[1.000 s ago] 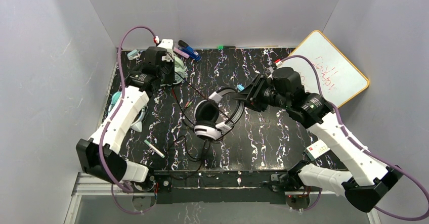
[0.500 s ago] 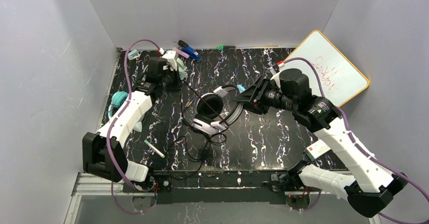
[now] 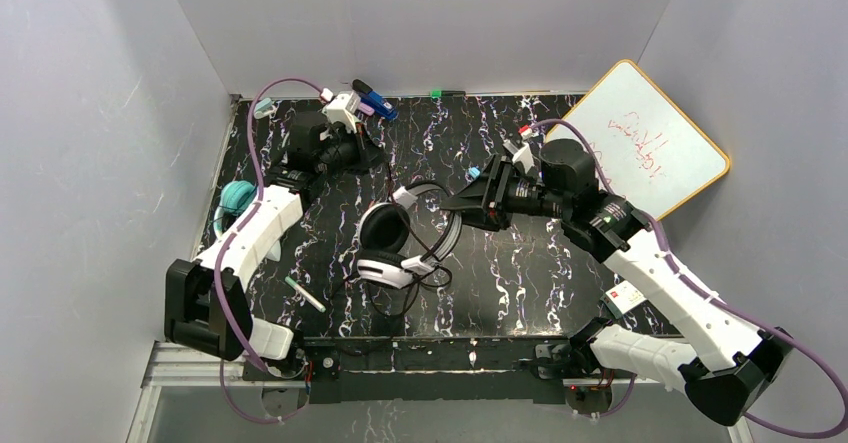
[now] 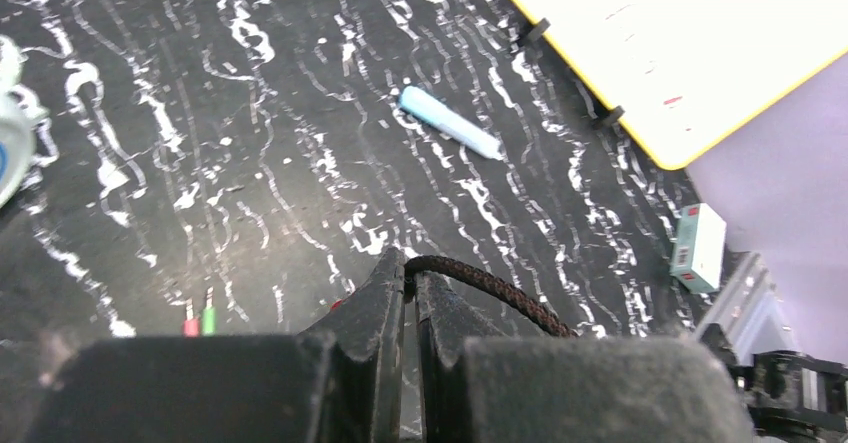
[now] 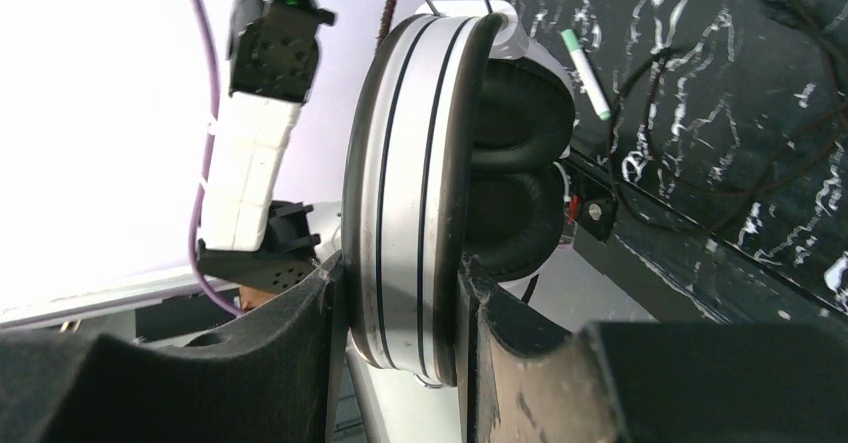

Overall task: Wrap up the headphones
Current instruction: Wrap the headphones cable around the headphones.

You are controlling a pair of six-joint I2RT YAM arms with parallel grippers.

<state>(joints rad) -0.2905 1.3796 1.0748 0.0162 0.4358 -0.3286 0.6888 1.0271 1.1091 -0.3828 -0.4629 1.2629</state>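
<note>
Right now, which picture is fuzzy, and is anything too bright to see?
Left wrist view: the left gripper up close is soft and blurry, the table behind sharper. Right wrist view: the wall is washed out to white, the right gripper blurred, the black-and-white headphones clearer. Top view: even light, everything fairly sharp.

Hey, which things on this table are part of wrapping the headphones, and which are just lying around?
Part of the job:
- black-and-white headphones, held by the right gripper
- braided cable, pinched in the left gripper

Lying around:
- teal headphones
- whiteboard
- white pen
- pale blue pen
- small box
</note>
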